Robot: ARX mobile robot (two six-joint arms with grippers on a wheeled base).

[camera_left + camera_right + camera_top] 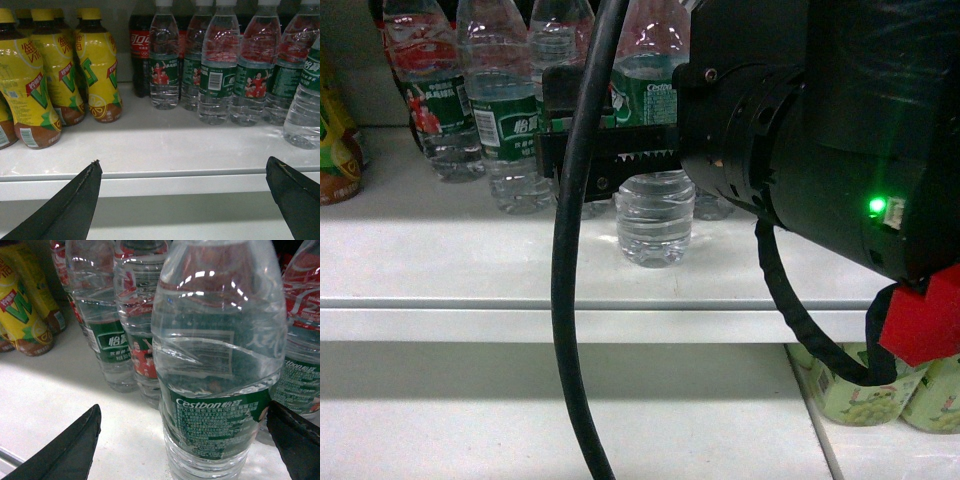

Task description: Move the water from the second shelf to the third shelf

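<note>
The water (655,220) is a clear ribbed bottle with a green label, standing upright near the front of the white shelf (470,250). It fills the right wrist view, where the bottle (220,390) stands between my right gripper's (183,407) spread jaws. The right finger sits close against its label; the left finger is well clear. The right gripper (620,150) is open and level with the label. My left gripper (183,161) is open and empty, just in front of the shelf's front lip (165,175).
More water bottles (215,65) stand in rows behind, with cola bottles (140,50) at the back and yellow drink bottles (95,65) to the left. A black cable (575,250) hangs across the head view. Green cans (860,395) stand on the lower shelf (620,420).
</note>
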